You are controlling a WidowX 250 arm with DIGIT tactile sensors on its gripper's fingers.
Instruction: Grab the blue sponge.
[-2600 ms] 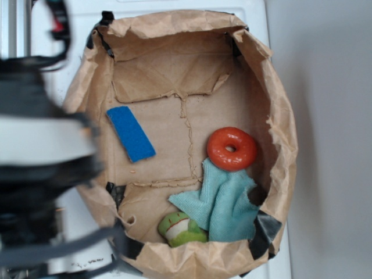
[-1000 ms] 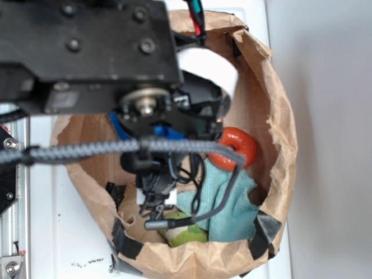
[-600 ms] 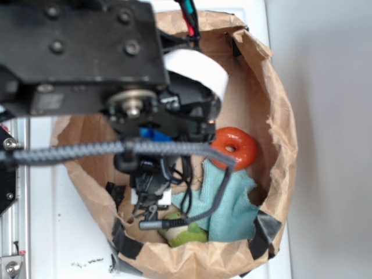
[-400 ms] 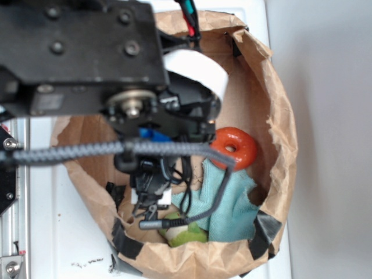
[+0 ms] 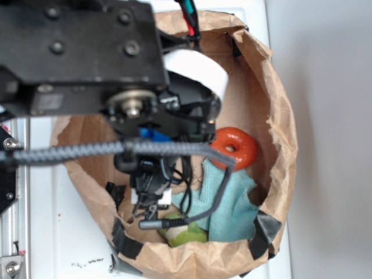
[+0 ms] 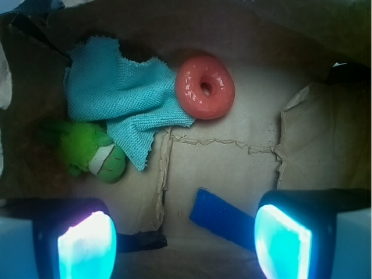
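Observation:
The blue sponge (image 6: pixel 224 218) lies flat on the brown paper floor of the bag, slanting toward my right finger (image 6: pixel 283 241), which covers its far end. My gripper (image 6: pixel 185 241) is open, its two glowing pads wide apart above the floor, with nothing between them. In the exterior view the sponge is hidden under the black arm, and the fingers are hidden by the arm's body.
An orange ring (image 6: pixel 205 86) (image 5: pixel 233 147) lies beside a pale teal cloth (image 6: pixel 119 96) (image 5: pixel 228 206). A green plush toy (image 6: pixel 96 156) (image 5: pixel 183 231) sits by the cloth. The crumpled paper bag wall (image 5: pixel 279 133) rings everything. Black tape (image 6: pixel 139 241) lies near my left finger.
Since 2.6 s ago the arm has come in over the bag and covered the sponge. Over the last second it shifted slightly left; in the last 0.6 s nothing moved.

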